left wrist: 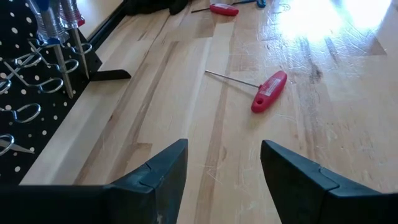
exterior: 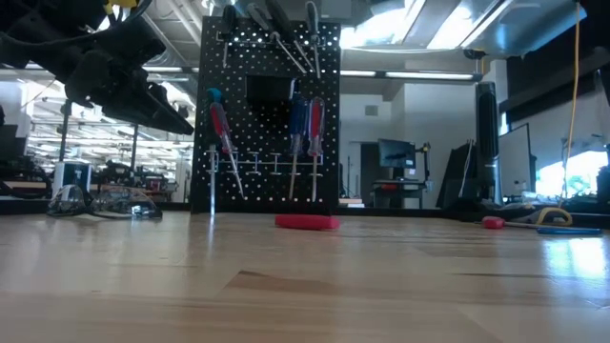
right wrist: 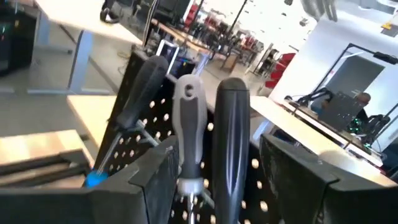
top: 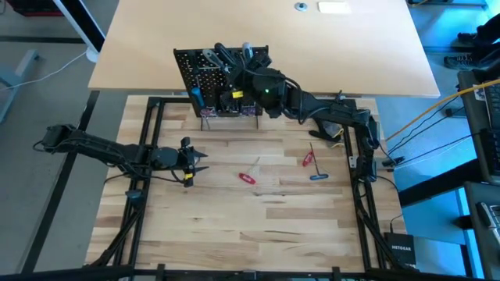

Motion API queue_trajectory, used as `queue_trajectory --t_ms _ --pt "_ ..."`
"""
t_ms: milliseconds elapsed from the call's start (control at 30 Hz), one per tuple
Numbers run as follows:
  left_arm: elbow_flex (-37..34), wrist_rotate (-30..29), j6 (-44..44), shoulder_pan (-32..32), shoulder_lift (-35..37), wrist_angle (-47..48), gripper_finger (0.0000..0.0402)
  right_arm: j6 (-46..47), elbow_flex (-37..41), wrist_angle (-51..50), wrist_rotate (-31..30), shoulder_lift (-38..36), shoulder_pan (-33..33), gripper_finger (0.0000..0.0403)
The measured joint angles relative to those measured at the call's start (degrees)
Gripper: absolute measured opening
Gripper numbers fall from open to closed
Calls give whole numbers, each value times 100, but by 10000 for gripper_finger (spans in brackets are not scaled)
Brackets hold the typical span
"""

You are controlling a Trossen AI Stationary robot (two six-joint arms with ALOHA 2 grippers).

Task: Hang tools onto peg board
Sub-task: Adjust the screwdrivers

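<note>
Right gripper (top: 248, 69) over peg board (top: 205, 74) top edge, fingers spread around a grey-handled tool (right wrist: 189, 134), seating it on hooks; left gripper (top: 197, 162) idles part open mid-table.

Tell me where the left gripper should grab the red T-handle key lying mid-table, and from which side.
Probably the red handle, from straight above: it is the thick part, lying flat on the table, while the thin silver shaft sits too low to pinch. Close the fingers across the handle's narrow width. The left gripper is open beside it; the right gripper is at the peg board.
</note>
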State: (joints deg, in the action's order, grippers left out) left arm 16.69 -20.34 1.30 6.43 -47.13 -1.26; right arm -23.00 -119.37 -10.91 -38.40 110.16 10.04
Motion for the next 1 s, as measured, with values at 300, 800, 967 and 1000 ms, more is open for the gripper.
queue_trajectory --t_ms 300,800,967,1000 --pt "0 0 -1 1 -2 29 193 -146 2 793 136 428 356 225" --pt "0 0 -2 -1 -2 20 193 -459 4 1053 -1009 532 414 225" --pt "0 -1 1 -1 -2 28 193 -726 -24 1101 -1313 536 341 225" --pt "0 0 7 0 -2 24 193 -762 -27 1101 -1328 536 336 225"
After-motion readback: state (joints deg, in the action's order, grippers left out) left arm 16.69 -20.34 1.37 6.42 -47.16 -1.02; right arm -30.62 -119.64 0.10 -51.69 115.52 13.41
